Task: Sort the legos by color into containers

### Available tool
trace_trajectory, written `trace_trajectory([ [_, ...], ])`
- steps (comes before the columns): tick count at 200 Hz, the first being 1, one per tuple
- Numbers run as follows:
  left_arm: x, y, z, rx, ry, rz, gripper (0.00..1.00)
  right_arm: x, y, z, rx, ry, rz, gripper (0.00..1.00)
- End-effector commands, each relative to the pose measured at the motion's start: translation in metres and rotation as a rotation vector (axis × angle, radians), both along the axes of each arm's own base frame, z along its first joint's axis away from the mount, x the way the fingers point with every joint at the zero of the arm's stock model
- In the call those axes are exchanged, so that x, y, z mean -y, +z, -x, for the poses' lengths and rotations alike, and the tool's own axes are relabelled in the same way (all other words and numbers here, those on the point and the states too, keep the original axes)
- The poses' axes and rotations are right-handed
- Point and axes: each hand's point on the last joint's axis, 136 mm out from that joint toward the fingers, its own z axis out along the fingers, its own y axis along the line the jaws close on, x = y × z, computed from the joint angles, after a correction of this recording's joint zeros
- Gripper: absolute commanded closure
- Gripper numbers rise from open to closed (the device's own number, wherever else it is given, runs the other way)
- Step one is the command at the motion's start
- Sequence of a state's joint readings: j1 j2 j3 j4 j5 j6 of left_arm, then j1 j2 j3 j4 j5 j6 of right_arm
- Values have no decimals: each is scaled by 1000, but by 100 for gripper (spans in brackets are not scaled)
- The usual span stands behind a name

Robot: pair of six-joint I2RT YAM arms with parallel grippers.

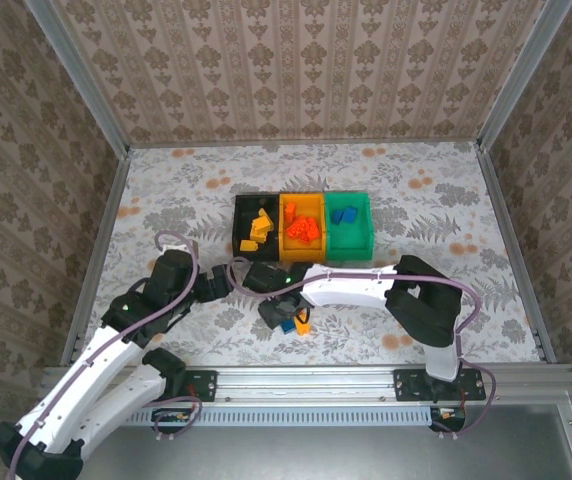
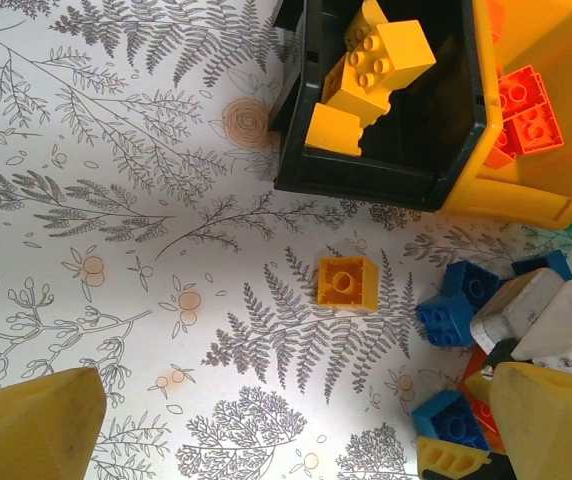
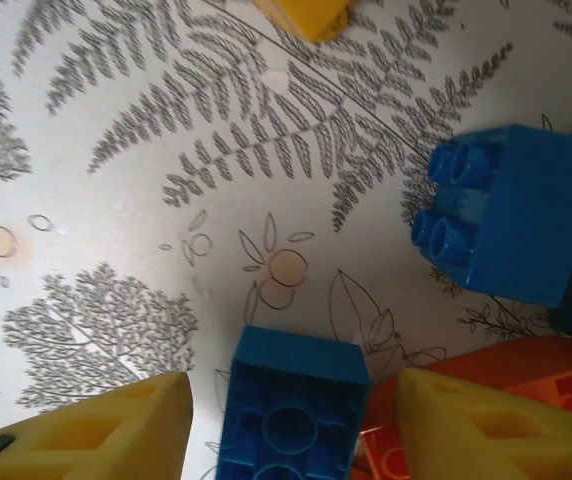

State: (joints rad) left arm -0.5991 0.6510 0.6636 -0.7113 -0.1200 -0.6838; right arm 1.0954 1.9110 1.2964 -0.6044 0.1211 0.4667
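Note:
The black bin point(image 1: 250, 240), orange bin point(image 1: 302, 247) and green bin point(image 1: 351, 240) stand joined in a row mid-table, holding yellow, red-orange and blue legos. My right gripper point(image 1: 283, 312) is low over a small loose pile just in front of them. In the right wrist view it point(image 3: 291, 430) is open, straddling an upside-down blue brick point(image 3: 293, 395) with a gap on each side. Close by lie a second blue brick point(image 3: 518, 212) and a red-orange brick point(image 3: 486, 370). My left gripper point(image 2: 296, 440) hangs open, short of a lone yellow brick point(image 2: 347, 281).
The left wrist view shows the black bin point(image 2: 376, 175) with yellow bricks and the orange bin point(image 2: 526, 195) with red-orange ones. Blue bricks point(image 2: 454, 303) lie beside the right arm's white wrist point(image 2: 541, 315). Metal rails and patterned walls bound the table point(image 1: 446, 300).

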Motion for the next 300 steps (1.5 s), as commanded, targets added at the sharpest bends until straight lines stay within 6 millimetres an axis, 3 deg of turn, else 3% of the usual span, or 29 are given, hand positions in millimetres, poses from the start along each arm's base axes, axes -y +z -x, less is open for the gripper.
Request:
trace_trajectory([
  [1,-2,-5,3,-10,-12,-5,0,19,-14,6,-6,6,124,44],
  [63,-1,-8,3,-17,-13,9,0,18,-29,9,19,26,193,56],
  [99,-1,-8,3,-22,-10,13,0,9,-21,2,54,32,155,64],
  [124,0,-8,3,-24,-12,19,0,-1,1,-5,94,23,66,67],
  [168,4,-11,3,-27,-21,38,0,-7,69,-17,139,-40,-202,69],
  [197,10,-16,1,-39,-26,70,0,27,109,-50,189,-174,-293,70],
  [233,14,-22,0,-57,-28,86,0,115,126,-128,309,-473,-234,70],
  [268,17,-30,-1,-85,-15,101,0,180,108,-186,334,-701,-88,70],
  [300,20,-38,-1,-109,-16,116,0,199,86,-218,311,-771,-14,68],
])
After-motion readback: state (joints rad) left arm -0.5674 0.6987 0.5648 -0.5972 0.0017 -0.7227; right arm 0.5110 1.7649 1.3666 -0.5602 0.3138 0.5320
